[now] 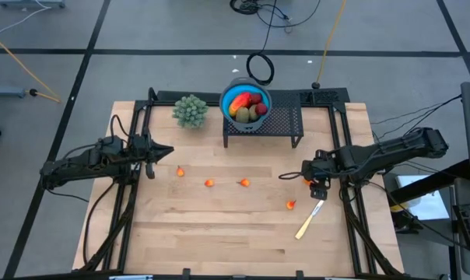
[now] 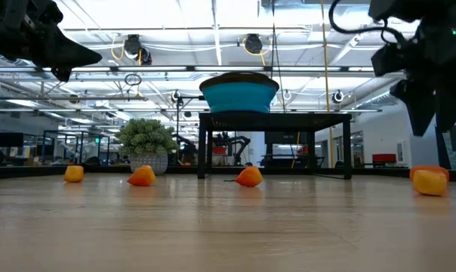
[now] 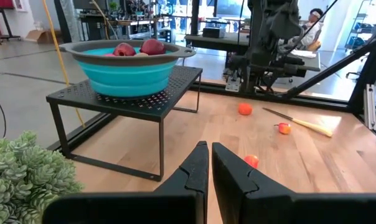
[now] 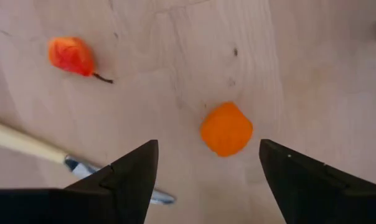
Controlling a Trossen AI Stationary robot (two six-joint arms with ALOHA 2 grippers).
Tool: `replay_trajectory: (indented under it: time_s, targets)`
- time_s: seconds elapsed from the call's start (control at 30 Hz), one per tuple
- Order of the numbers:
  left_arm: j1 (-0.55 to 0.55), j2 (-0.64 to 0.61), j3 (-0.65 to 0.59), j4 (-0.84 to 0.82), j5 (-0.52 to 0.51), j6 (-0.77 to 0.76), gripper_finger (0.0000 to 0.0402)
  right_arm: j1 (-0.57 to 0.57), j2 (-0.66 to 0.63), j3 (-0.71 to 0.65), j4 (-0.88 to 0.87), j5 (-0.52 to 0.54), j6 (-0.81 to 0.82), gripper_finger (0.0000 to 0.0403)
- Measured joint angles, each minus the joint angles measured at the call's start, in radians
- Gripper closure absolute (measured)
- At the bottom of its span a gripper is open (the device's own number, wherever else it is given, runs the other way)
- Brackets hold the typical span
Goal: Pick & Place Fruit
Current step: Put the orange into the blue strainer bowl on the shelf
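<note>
A blue bowl (image 1: 247,103) holding red, yellow and olive fruit stands on a black mesh stand (image 1: 285,124) at the far middle of the table. Several small orange fruit pieces lie on the wood; three of them (image 1: 180,171) (image 1: 209,183) (image 1: 243,183) form a row across the middle. My right gripper (image 4: 208,144) points down, open, above one orange piece (image 4: 226,129), its fingers on either side and clear of it. An orange-red piece with a stem (image 4: 70,55) lies close by. At the left, my left gripper (image 3: 210,167) is shut, level and holds nothing.
A pale-handled knife (image 1: 309,220) lies near my right gripper, toward the near edge. A green bushy plant (image 1: 190,110) stands left of the stand. Black frame rails run along the table's left and right sides. Bare wood spans the near half.
</note>
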Motion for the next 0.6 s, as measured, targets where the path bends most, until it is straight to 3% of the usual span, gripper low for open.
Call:
replay_trajectory:
  time_s: [0.23, 0.6]
  targets:
    - [-0.001, 0.0, 0.0, 0.0, 0.0, 0.0, 0.038, -0.001, 0.0, -0.107, 0.098, 0.053, 0.007, 0.0128]
    - [0.0, 0.0, 0.0, 0.001, 0.0, 0.0, 0.038, -0.076, 0.0, -0.206, 0.215, 0.049, 0.009, 0.0128]
